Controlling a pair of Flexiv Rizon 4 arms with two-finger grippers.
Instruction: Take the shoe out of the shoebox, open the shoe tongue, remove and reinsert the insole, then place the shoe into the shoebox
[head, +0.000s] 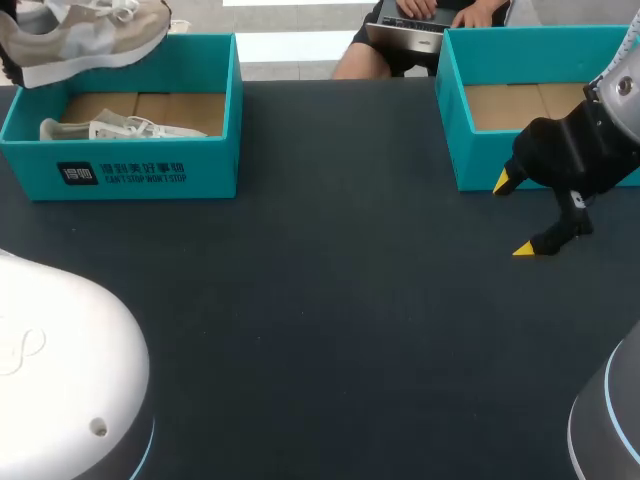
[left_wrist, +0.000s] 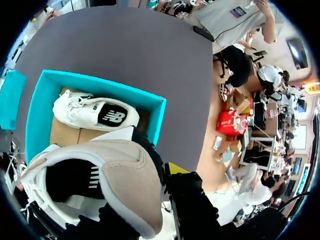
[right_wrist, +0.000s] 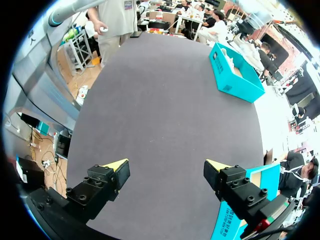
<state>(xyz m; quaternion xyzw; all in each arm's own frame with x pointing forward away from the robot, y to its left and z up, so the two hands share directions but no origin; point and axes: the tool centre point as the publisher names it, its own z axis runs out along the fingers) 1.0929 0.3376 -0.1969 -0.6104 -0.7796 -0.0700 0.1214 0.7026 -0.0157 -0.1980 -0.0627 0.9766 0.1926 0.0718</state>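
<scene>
Left gripper (left_wrist: 150, 187) clamps the beige suede sneaker (head: 90, 40) above the teal shoebox (head: 150, 175) at the table's (head: 330, 300) far-left corner. Clear its walls before lowering; right gripper (head: 515, 215) hangs open, empty.

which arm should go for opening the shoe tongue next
Right, probably: the right gripper is open and empty, while the left gripper is shut on the beige shoe above the shoebox.

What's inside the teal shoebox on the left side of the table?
In the shoebox a white shoe sits upright on the cardboard floor. A beige shoe raised above the box hides its far left corner.
</scene>
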